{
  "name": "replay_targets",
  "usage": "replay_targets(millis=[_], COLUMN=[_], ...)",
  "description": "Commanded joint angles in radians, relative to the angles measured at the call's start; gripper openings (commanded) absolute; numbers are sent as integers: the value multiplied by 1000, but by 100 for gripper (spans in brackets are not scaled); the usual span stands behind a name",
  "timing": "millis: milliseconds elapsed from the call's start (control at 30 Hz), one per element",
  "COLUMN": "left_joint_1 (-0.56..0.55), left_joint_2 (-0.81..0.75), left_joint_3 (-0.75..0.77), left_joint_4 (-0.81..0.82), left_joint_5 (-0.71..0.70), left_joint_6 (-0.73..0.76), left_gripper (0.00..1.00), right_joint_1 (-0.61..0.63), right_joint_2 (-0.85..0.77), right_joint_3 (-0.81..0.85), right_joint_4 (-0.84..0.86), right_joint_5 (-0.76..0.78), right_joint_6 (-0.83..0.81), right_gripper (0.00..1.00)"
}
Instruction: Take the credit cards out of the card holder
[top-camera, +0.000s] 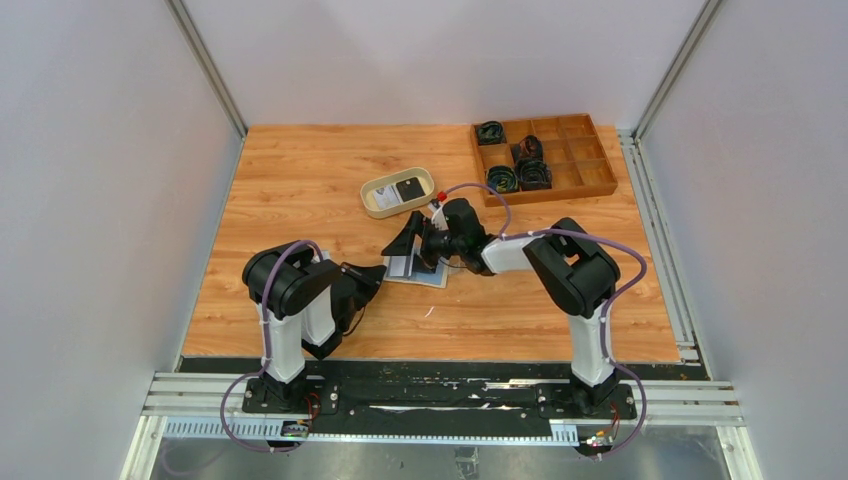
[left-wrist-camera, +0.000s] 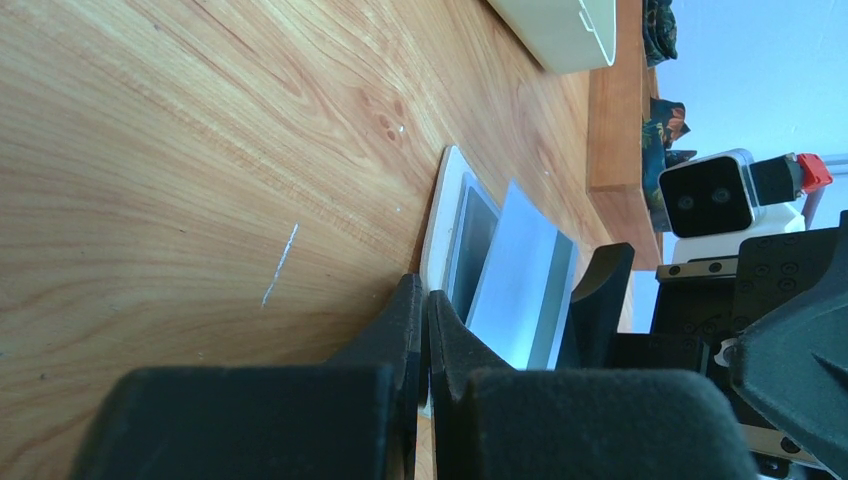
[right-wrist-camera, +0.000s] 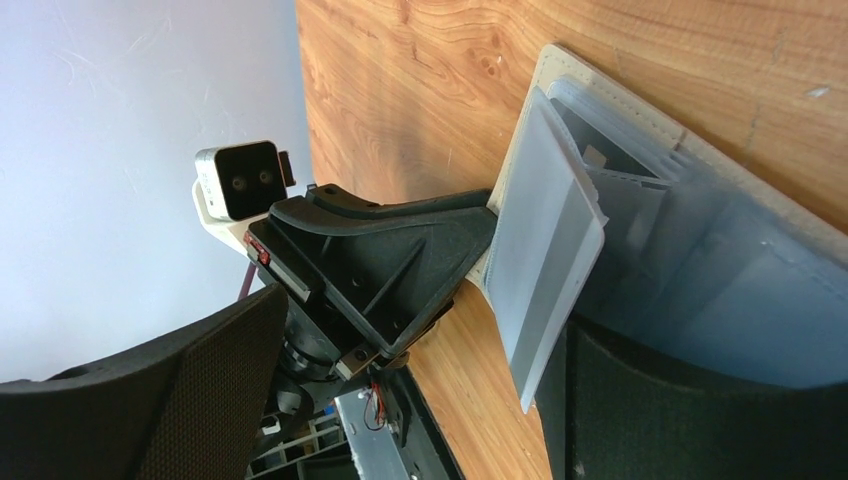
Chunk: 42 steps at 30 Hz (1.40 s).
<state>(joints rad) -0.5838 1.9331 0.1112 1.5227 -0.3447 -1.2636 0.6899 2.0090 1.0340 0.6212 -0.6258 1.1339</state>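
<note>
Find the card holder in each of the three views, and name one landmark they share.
Top external: card holder lies open at mid-table.
Left wrist: card holder at centre, its cream edge running up from the bottom.
Right wrist: card holder fills the right side, pale blue inside showing.
Shared landmark: the left hand, closed at the holder's cream edge in all three.

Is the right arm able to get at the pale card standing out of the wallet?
Probably yes: the right gripper is open with the card seemingly between its jaws; the shut left gripper sits aside at the wallet's edge.
</note>
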Motion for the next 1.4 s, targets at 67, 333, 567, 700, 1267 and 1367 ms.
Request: replay_targets(millis=[67,333,567,700,1267,1367], left_joint_1=[0,1,0,0,0,0], left_joint_2=[28,28,29,30,45,47], left_joint_3=[-13,-15,-14,-12,-4,-2], left_joint_4=[21,21,21,20,19,19], left_joint_5=[-15,-16,-14,-12,-1,3], left_joint_6=[41,43,46,46,43,42], left_gripper=[0,0,0,0,0,0], right_joint_1=[-21,-36,-61,-77,-115,-121], right_joint_2=[-62,-77,-102,-110,-104,-107], right_joint_3=[-20,-67,-115,-143,-217,-213], right_joint_4=[-34,-11,-15,-6,-67,-104], right_joint_5=[-30,-40,-41,-41,-2,4], right_joint_6=[-40,-37,-49,-51,-116,-141], right_gripper=[89,87,86,84,34,19])
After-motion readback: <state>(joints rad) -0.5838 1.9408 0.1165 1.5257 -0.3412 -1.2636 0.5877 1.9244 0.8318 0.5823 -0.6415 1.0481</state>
